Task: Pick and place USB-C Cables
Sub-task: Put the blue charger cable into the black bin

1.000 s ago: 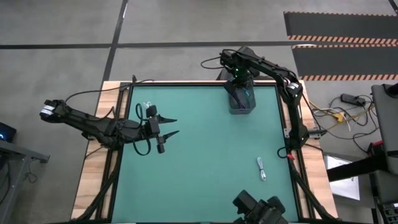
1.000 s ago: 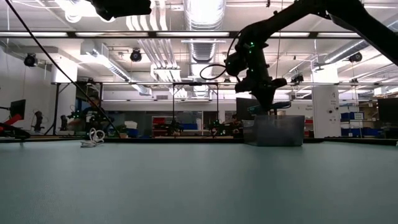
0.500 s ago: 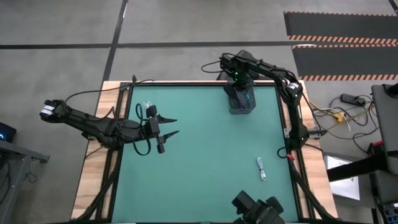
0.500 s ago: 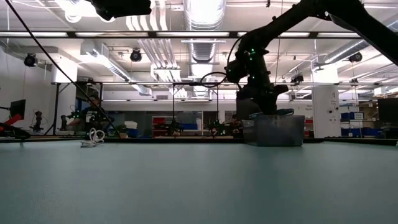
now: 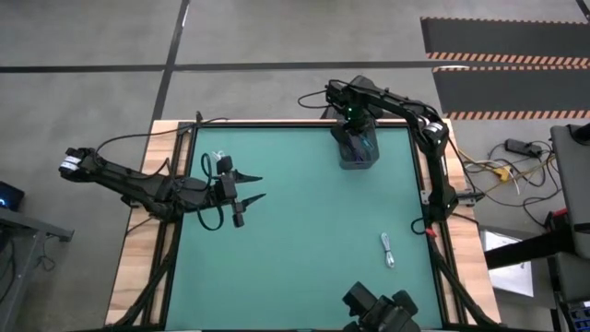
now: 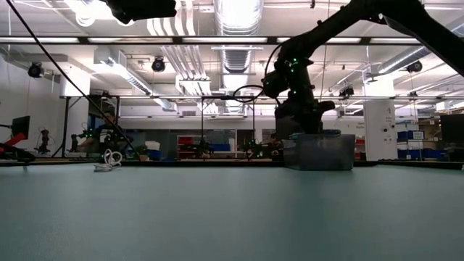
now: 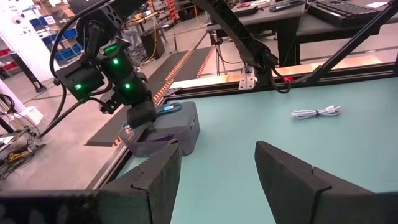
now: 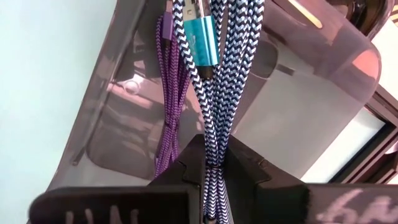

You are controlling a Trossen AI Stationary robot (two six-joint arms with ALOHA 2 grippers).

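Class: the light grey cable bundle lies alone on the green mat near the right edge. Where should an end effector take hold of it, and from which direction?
Grip the light grey cable bundle at its tied middle, coming straight down, fingers across its narrow width. It lies flat and elongated on the mat, with nothing close beside it.

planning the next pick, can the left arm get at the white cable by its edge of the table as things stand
Probably yes. The white cable lies just beside the left gripper, whose fingers are open, with nothing between them. The right gripper is far off at the bin, shut on a blue cable.
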